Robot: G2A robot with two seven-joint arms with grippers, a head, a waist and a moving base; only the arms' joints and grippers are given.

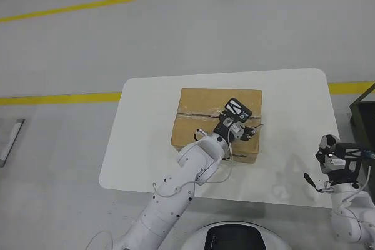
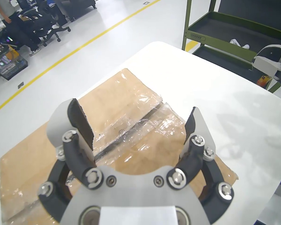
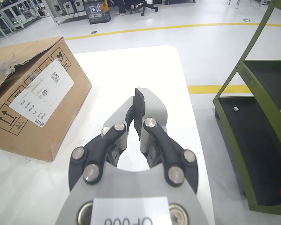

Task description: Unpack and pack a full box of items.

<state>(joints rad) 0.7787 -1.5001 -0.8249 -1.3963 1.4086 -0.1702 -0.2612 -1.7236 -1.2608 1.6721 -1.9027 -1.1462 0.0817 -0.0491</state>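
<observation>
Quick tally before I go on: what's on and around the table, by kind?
Box: 1
Table: 1
Cart: 1
Grippers: 2 (left gripper, right gripper)
Total: 5

Contents of the box [image 1: 197, 106] are hidden; the left arm [image 1: 197, 159] covers its near edge.

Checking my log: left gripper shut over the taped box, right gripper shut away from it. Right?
No: the left gripper is open, per the left wrist view. It is over the box; the right gripper is shut, away from it.
</observation>
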